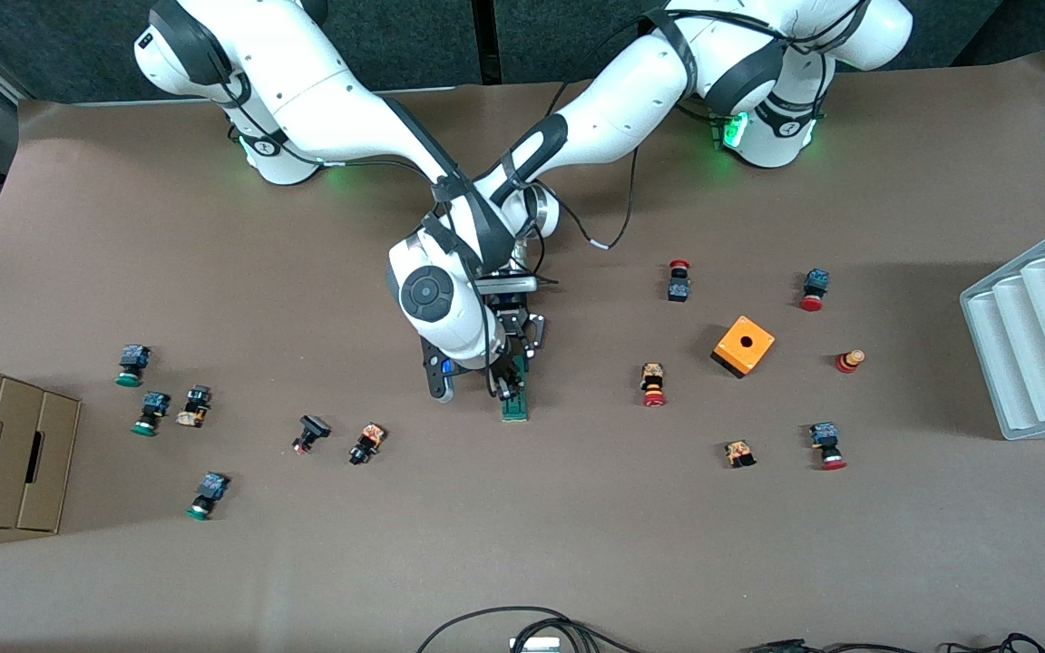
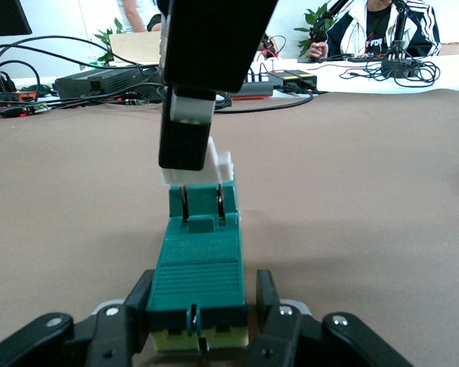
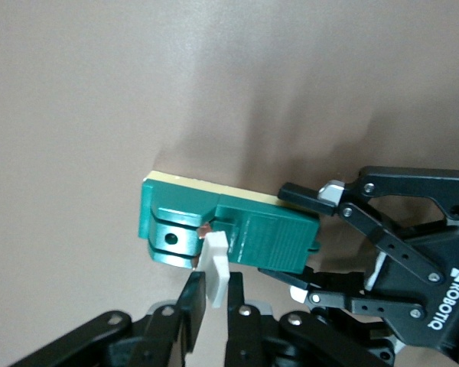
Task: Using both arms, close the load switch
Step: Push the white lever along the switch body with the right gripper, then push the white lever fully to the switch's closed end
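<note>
The slim dark-green rectangular load switch (image 1: 514, 397) is seen lying flat on the brown paper-covered table (image 1: 522, 544), near the table's middle, its long axis running toward the front camera. Both grippers are found at it. The black two-finger left gripper (image 2: 201, 321) is clamped across the sides of the block's end farther from the front camera, pinning it to the table. The black two-finger right gripper (image 3: 213, 306) is closed on the small white tab piece (image 3: 213, 267), which stands raised above the block's other end, over the two metal contacts. The tab is judged not yet seated: the closing move depends on the tab being pressed down along the block's top while the left gripper keeps the body steady.
</note>
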Motion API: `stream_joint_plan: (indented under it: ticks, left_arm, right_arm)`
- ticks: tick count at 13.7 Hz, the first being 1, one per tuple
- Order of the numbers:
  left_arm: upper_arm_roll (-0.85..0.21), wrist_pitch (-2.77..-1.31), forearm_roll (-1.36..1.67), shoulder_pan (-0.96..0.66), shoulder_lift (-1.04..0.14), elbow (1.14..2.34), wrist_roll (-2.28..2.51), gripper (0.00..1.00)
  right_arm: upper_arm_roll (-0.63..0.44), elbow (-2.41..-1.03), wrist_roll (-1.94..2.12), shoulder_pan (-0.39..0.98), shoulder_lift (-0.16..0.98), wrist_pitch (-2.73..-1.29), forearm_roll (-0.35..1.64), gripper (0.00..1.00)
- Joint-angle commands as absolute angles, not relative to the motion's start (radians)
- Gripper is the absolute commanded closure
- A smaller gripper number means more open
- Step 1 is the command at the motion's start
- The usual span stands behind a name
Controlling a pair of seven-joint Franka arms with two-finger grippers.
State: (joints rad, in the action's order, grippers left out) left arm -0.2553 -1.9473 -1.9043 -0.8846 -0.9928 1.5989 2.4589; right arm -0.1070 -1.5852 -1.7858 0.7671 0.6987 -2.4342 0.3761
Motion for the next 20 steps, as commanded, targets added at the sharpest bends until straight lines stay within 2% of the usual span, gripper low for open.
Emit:
stream_joint_plan:
  ticks: [1, 20]
  left_arm:
    - [-0.261, -1.928, -1.922, -0.887, -1.008, 1.577, 2.467, 0.41]
    - [-0.261, -1.928, -1.921, -0.887, -1.009, 1.577, 2.468, 0.41]
  right_arm:
    - [-0.115, -1.543, -1.773, 0.762, 0.742, -2.456, 0.408, 0.81]
    - [-0.114, -1.408, -1.775, 0.726, 0.827, -2.433, 0.422, 0.8]
